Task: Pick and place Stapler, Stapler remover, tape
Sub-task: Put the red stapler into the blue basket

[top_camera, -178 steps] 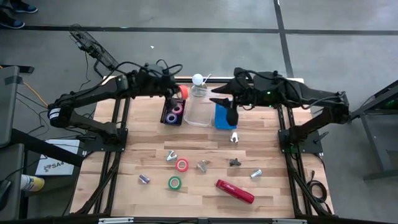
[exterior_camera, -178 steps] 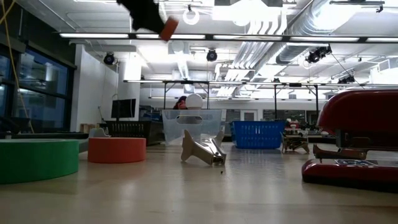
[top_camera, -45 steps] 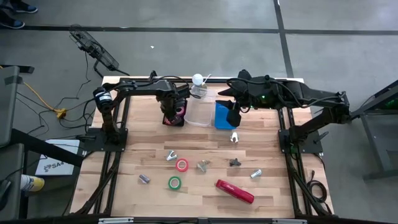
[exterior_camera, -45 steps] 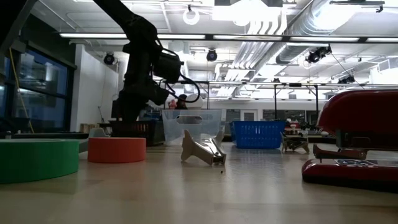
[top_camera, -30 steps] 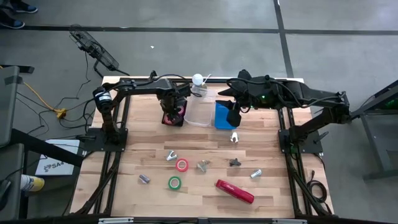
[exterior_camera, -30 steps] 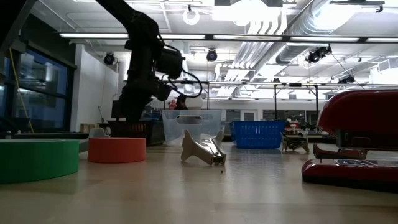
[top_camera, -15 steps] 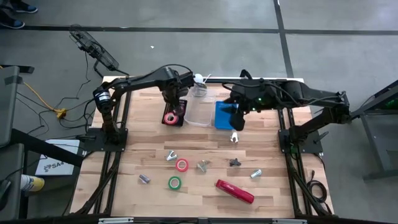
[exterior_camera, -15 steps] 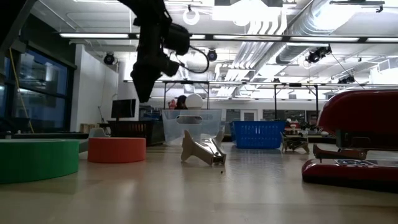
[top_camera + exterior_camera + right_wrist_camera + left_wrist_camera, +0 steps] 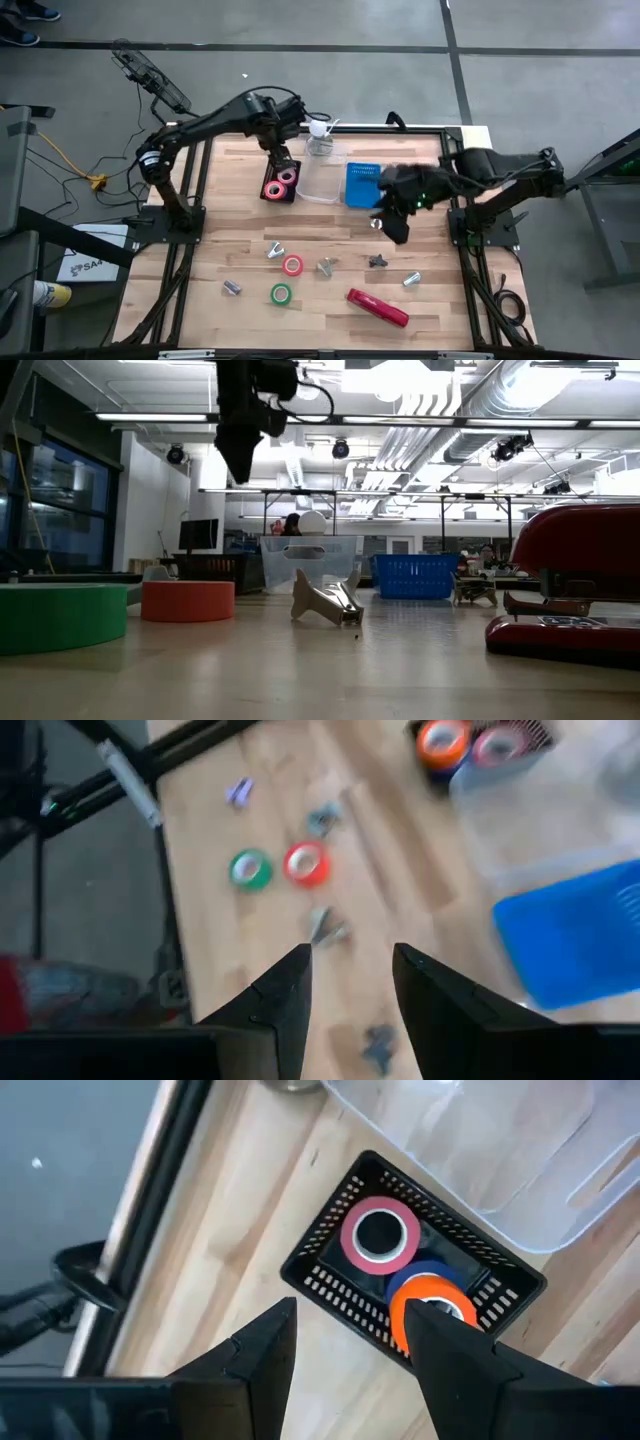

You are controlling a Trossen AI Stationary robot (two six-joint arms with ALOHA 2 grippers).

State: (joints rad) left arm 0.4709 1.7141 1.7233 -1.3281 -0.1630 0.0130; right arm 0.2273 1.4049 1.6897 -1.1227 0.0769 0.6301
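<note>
Both arms are sitting in new spots compared with half a second ago: the left gripper (image 9: 272, 152) is hanging over the black basket (image 9: 279, 181), and the right gripper (image 9: 396, 229) is now reaching over bare wood on the near side of the blue tray (image 9: 362, 184). Left fingers (image 9: 262, 1355) are standing apart with nothing between them. Right fingers (image 9: 283, 995) are also showing a gap and holding nothing.

Inside the basket a pink tape roll (image 9: 379, 1234) is lying flat, and an orange roll (image 9: 430, 1306) is resting on a darker one that is mostly covered, so its colour is hard to make out. On the near table a red-orange roll (image 9: 292, 265) and a green roll (image 9: 281, 294) are lying close together. The red stapler (image 9: 377, 307) is lying near the table's near edge, right of centre; in the low view it is cut off at the right border. Several small metal pieces are scattered between, too small to identify. A clear bin (image 9: 320, 178) is sitting between basket and tray.
</note>
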